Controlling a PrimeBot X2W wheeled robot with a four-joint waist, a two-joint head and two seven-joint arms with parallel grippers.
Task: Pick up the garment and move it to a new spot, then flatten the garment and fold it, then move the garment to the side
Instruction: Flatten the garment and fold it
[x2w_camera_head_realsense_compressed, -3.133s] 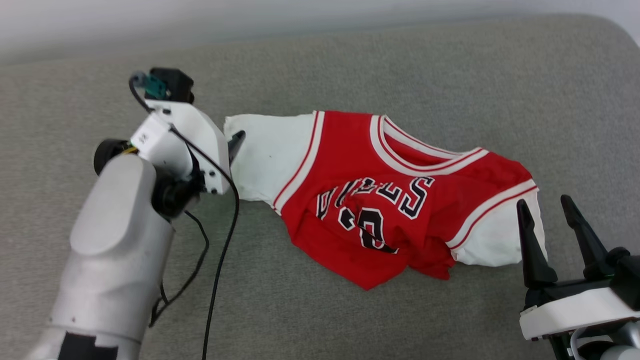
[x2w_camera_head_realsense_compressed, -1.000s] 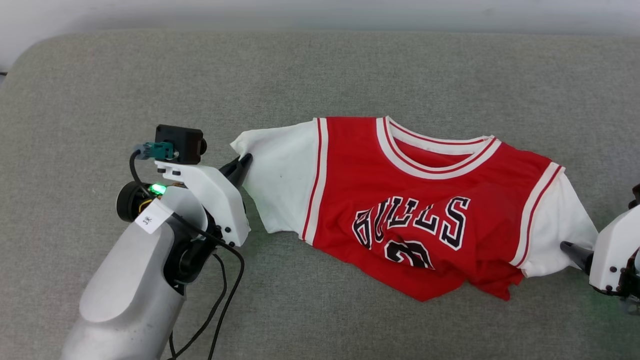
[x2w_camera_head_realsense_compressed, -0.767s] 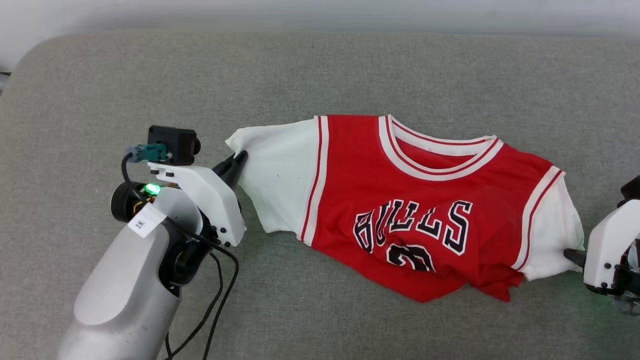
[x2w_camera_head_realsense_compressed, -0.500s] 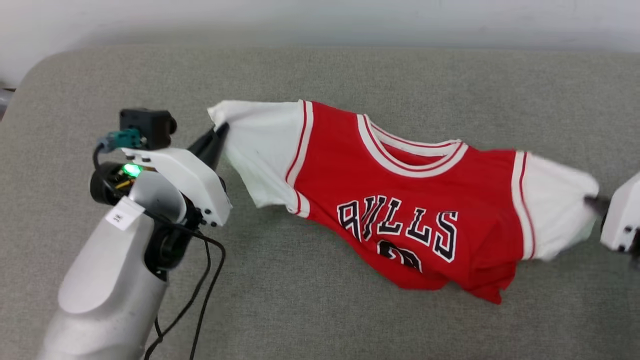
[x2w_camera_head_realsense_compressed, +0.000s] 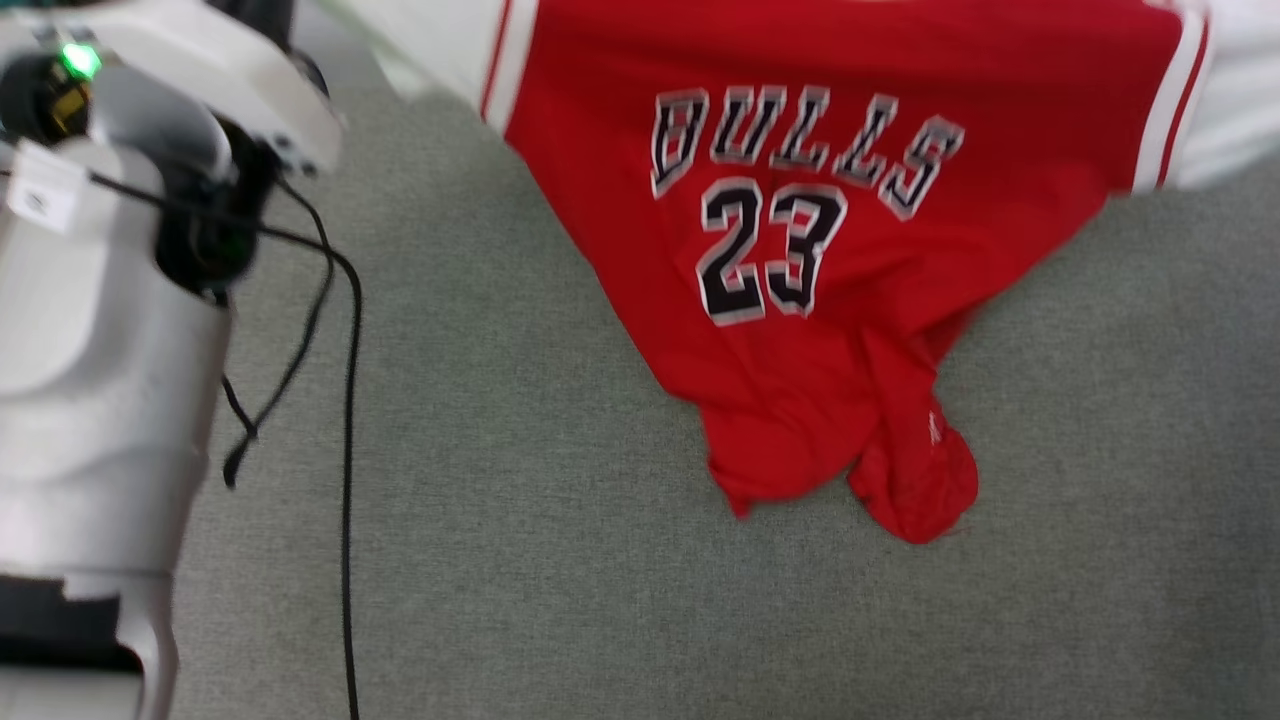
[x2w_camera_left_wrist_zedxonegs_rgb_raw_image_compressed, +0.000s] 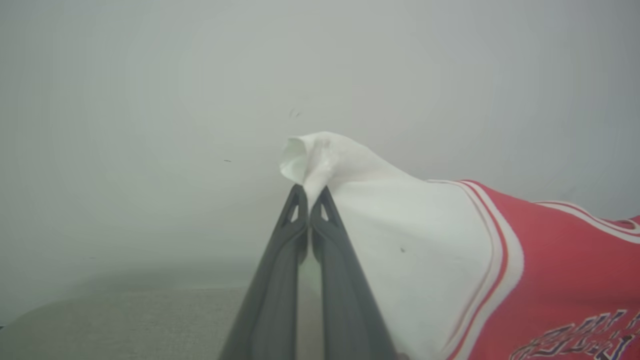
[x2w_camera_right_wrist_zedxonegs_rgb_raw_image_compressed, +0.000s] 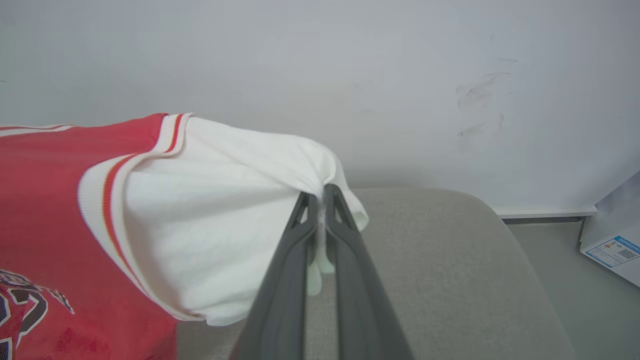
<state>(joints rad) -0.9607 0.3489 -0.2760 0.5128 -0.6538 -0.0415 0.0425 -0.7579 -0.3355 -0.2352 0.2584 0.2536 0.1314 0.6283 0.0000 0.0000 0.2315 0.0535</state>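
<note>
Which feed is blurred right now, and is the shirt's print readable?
Head view: motion-smeared, with the pale left forearm soft-edged, yet the lettering and 23 on the red jersey-style shirt with white short sleeves read fine. Left wrist view: the left claw and its pinched sleeve are sharp, the pale wall behind is hazy. Right wrist view: the right claw is crisp, the striped trim slightly soft.

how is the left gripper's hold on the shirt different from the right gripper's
The left gripper pinches the left sleeve at a narrow tip, a small tuft poking past its fingertips; the right gripper holds a fuller bunch of the right sleeve, with cloth hanging between its fingers. The left sleeve looks smooth and taut; the right sleeve is wrinkled and puffed. Both are shut on white sleeves, the shirt spread between them.
</note>
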